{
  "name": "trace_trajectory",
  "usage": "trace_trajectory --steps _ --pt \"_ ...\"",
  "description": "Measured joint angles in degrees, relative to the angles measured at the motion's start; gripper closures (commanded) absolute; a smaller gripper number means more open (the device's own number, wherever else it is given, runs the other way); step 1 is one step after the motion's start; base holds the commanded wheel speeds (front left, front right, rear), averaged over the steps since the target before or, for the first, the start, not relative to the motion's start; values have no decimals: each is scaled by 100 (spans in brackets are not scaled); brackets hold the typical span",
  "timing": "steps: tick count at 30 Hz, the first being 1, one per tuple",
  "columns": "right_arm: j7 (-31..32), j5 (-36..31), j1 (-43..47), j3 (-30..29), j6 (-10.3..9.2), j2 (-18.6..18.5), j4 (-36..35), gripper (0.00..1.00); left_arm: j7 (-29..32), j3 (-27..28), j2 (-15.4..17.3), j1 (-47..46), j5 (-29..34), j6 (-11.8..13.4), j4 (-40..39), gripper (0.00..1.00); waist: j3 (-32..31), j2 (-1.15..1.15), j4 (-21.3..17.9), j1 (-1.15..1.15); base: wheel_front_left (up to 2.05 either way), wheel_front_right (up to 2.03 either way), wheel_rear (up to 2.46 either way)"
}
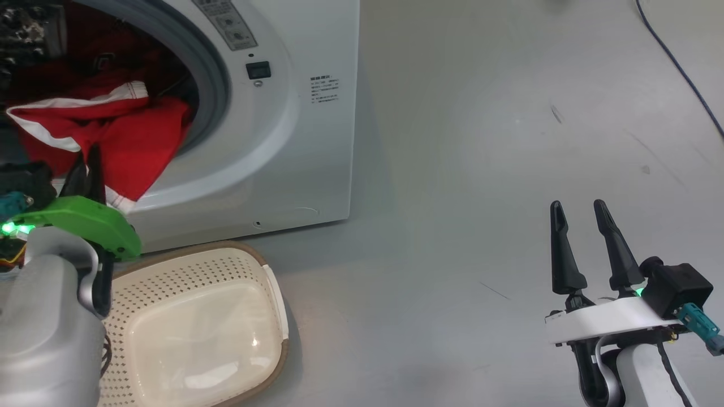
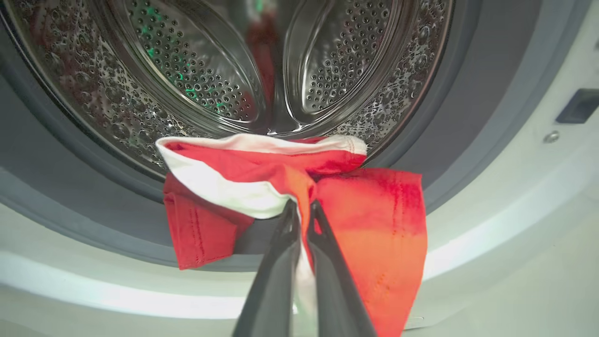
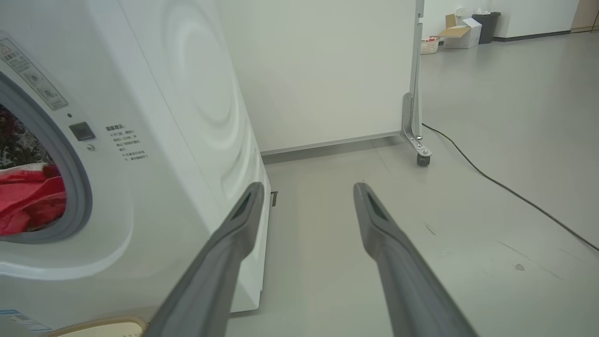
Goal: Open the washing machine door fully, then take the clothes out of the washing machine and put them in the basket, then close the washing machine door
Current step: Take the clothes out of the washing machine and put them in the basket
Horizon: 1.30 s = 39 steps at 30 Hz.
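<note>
The white washing machine (image 1: 294, 141) stands at the upper left with its port open; its door is out of view. Red clothes (image 1: 124, 141) with white stripes spill from the steel drum (image 2: 196, 61) over the grey gasket. My left gripper (image 1: 87, 164) is shut on a fold of the red clothes (image 2: 374, 220) at the port's lower lip, fingertips (image 2: 302, 208) pinched together. The cream basket (image 1: 266, 282) sits on the floor just below, with nothing in it. Off to the right, my right gripper (image 1: 577, 212) hangs open over bare floor, away from the machine (image 3: 178, 117).
A dark cable (image 1: 679, 68) runs across the grey floor at the far right. Beside the machine stands a white partition on a castor (image 3: 416, 93), with boxes and a bin (image 3: 463, 28) far behind. The basket's rim (image 3: 103, 325) shows at the machine's foot.
</note>
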Motion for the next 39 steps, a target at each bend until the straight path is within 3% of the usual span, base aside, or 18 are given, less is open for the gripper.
trace_trajectory --steps 19,39 --pt "0 -44 258 -78 86 -3 107 0 -425 -216 -221 681 131 -87 -926 100 -674 0 845 0 0 0 0" --pt "0 -52 424 -36 175 2 132 0 -443 70 -270 1239 320 -136 -3123 100 -993 0 1092 0 0 0 0"
